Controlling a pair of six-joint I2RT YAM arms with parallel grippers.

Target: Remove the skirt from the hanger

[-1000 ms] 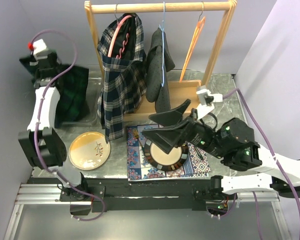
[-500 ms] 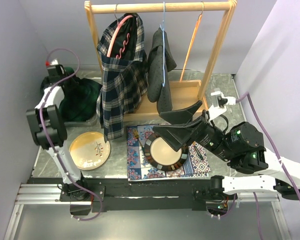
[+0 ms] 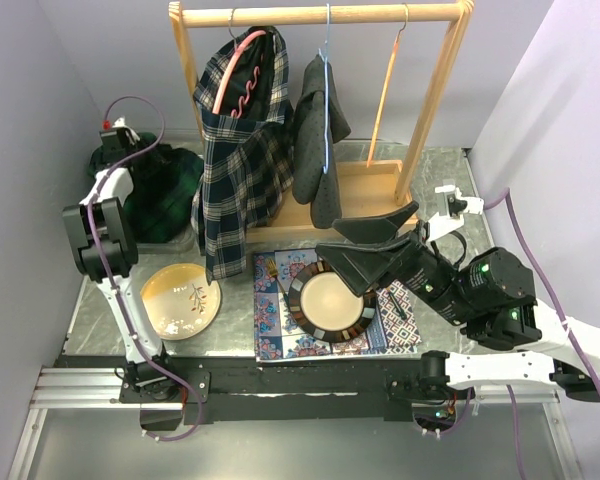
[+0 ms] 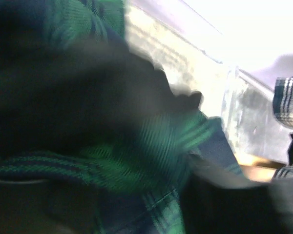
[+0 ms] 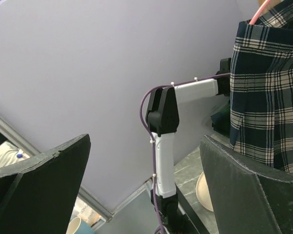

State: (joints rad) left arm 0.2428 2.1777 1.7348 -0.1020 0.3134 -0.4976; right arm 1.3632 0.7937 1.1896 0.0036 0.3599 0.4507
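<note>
Green plaid skirt (image 3: 168, 188) lies in a dark heap on the far-left corner of the table (image 3: 445, 170), against the wall and close beside the wooden rack (image 3: 320, 14). From where I stand it reads as off its hanger: the orange hanger (image 3: 384, 95) on the rail's right end hangs bare. Left gripper (image 3: 118, 152) is buried nose-down in the heap. The wrist view shows mostly blurred green tartan pressed to the lens, so I cannot tell if that claw has let go or is pinching cloth. Right gripper (image 3: 365, 250) hangs with jaws spread wide and empty, above the dark-rimmed plate (image 3: 330, 303) on the patterned mat (image 3: 272, 325). Also on the rail: a navy-and-white plaid garment (image 3: 242, 170) on a pink hanger (image 3: 230, 70) and a grey garment (image 3: 318, 140) on a blue hanger (image 3: 327, 60). A yellow plate (image 3: 180, 300) sits near the left arm's base. Risks, as I judge them: if a fold is caught between the left fingers, lifting away would drag the skirt up or trail it across toward the yellow plate. The heap sits near the table's left edge, but the wall there would stop it spilling over. The right arm's spread fingers sit close under the grey garment's hem, and a careless swing could snag it.
</note>
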